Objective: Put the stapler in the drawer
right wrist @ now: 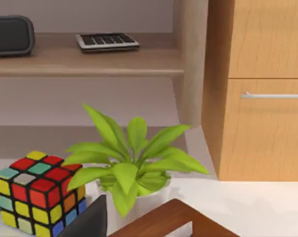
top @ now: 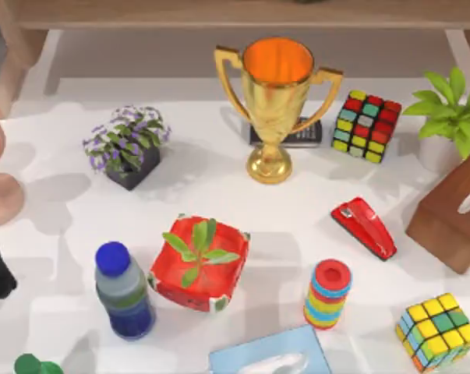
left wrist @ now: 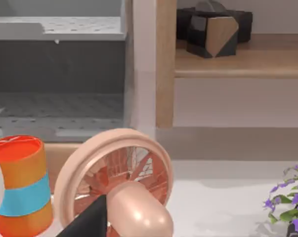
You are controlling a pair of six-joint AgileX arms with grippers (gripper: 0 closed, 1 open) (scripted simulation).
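Observation:
The stapler point(top: 365, 227) is a glossy red wedge with a silver end. It lies flat on the white table at the right, between the ring stack and the brown box, and nothing touches it. The right wrist view shows a wooden cabinet with a drawer front point(right wrist: 267, 133), which is shut under a silver handle point(right wrist: 275, 95). A dark part of my right gripper point(right wrist: 89, 219) sits low in that view, near a Rubik's cube and a green plant. My left gripper point(left wrist: 87, 222) shows as a dark part beside a pink fan at the table's left edge.
A gold trophy point(top: 275, 101) stands at the back centre, with a Rubik's cube point(top: 366, 125) to its right. A red planter point(top: 199, 263), a ring stack point(top: 328, 294), a blue bottle point(top: 124, 291) and a second cube point(top: 437, 331) crowd the front. A brown tissue box point(top: 453, 214) sits right of the stapler.

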